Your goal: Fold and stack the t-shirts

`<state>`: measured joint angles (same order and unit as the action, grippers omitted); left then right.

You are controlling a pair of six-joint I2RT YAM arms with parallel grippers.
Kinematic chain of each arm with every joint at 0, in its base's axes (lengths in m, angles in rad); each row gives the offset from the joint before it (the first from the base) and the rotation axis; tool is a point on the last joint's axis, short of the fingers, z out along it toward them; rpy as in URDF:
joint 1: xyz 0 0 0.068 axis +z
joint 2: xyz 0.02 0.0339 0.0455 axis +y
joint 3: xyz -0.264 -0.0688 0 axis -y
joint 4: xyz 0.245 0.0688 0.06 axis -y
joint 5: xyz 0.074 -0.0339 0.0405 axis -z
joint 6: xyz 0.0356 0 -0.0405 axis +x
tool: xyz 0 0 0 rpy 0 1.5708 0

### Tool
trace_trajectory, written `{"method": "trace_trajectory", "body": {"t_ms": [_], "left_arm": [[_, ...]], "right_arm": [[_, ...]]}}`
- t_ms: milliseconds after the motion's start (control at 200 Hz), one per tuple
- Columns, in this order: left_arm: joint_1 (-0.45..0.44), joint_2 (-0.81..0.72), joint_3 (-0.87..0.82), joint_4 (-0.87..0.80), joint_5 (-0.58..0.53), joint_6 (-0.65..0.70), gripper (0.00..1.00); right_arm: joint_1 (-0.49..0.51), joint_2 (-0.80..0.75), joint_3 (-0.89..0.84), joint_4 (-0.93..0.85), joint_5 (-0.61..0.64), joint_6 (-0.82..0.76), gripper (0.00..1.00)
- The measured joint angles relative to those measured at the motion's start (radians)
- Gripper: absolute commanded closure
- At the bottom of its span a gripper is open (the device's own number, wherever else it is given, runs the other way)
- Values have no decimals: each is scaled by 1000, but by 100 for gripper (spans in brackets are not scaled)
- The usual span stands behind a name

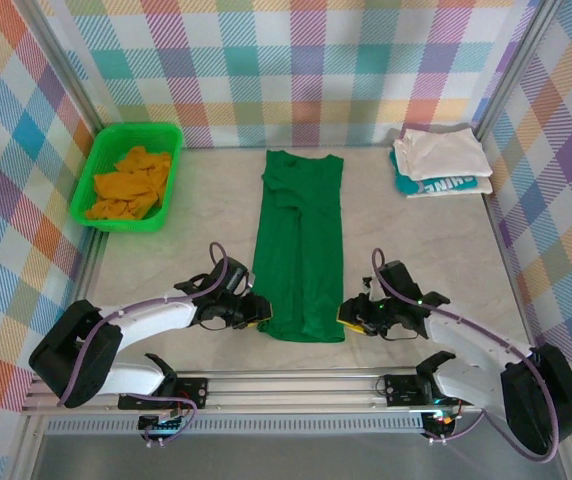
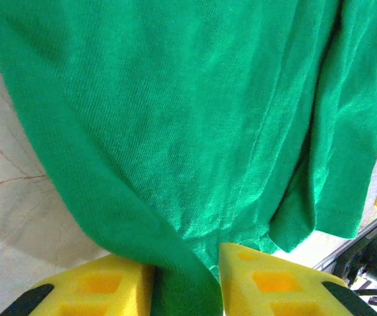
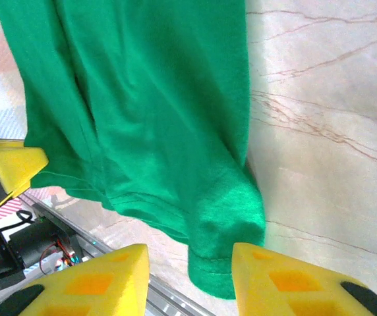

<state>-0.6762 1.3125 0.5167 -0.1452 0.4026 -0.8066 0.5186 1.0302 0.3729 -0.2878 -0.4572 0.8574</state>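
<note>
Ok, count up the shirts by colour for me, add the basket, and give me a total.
green shirt: 1
orange shirt: 1, crumpled in the basket
white shirt: 1
teal shirt: 1, under the white one
green basket: 1
Total: 5 things, 4 of them shirts

green t-shirt (image 1: pixel 301 230): we see soft knit cloth, faint sheen
table (image 1: pixel 416 230): smooth, matt, marble-veined
basket (image 1: pixel 131 128): glossy plastic
</note>
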Motion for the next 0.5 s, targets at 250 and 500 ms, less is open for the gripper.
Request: {"method": "trace_trajectory", "body": {"t_ms": [250, 500], "left_arm": [[-1, 20, -4, 14, 0, -11, 88], [-1, -5, -12, 3, -8, -9, 93]], "right_arm": [[1, 122, -3, 9, -5, 3, 60], [11, 183, 18, 14, -21, 18, 60]]}}
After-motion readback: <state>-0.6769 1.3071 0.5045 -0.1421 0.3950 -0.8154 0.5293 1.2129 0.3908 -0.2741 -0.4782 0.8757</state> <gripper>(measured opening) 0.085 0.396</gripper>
